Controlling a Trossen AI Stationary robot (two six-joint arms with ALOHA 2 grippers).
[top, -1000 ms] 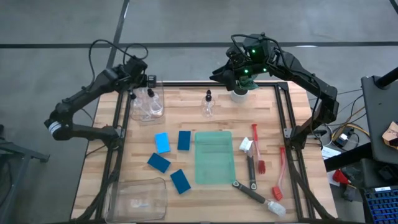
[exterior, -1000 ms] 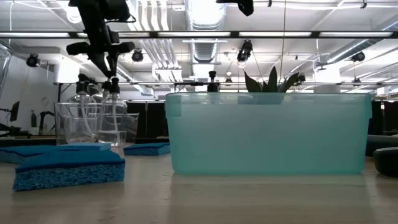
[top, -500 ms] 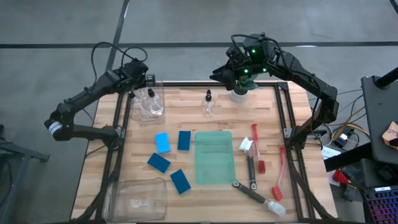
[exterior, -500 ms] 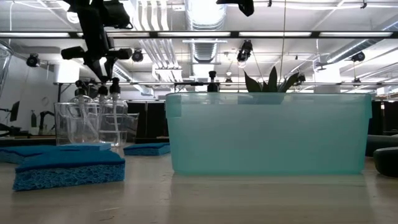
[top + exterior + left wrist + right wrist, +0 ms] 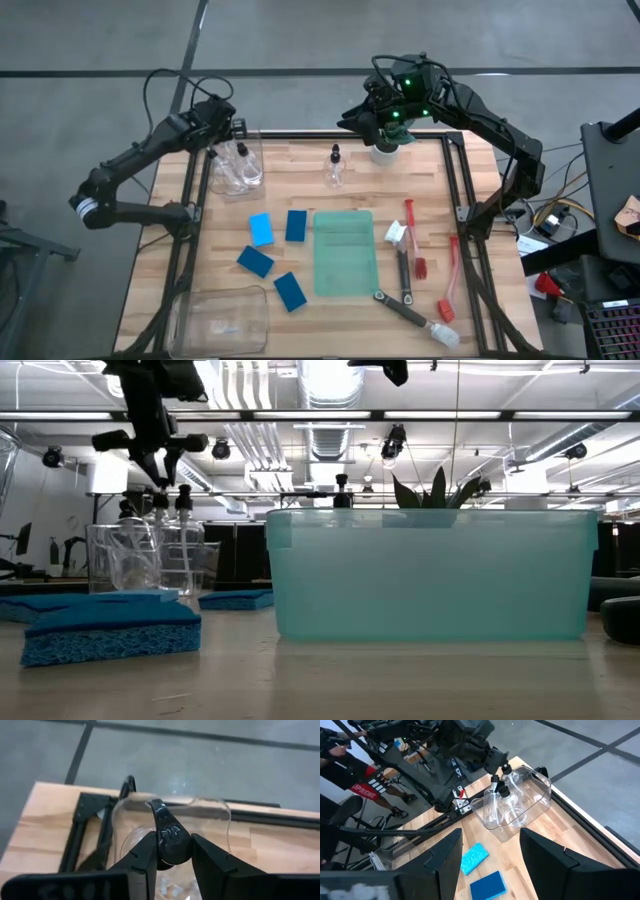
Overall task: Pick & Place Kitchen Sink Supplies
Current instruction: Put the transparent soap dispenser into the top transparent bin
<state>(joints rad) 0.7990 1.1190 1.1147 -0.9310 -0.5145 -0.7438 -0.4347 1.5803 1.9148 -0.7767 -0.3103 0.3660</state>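
Three small clear bottles with black tops stand in the clear bin (image 5: 238,165) at the table's far left. A fourth bottle (image 5: 335,168) stands alone on the table by its base. My left gripper (image 5: 222,130) (image 5: 173,840) hovers over that bin, shut on one bottle's top. Several blue sponges (image 5: 261,229) lie flat left of the green bin (image 5: 345,252). Red and black brushes (image 5: 410,240) lie to its right. My right gripper (image 5: 385,125) waits open above the potted plant. My left gripper pinches the black top (image 5: 172,851) of one bottle between its two fingers (image 5: 146,855), coming from above and pointing down. The bottle hangs upright inside the clear bin (image 5: 220,820). Its base is hidden, so I cannot tell whether it rests on the bin's floor.
A second clear bin (image 5: 220,320) sits at the near left corner. The potted plant (image 5: 385,152) stands at the far edge under my right arm. Black frame rails run along the table's left and right sides. Bare wood shows between the lone bottle and the left bin.
My left gripper has shifted a little toward the table's left, staying above the clear bin with the bottles. The right arm has kept still.
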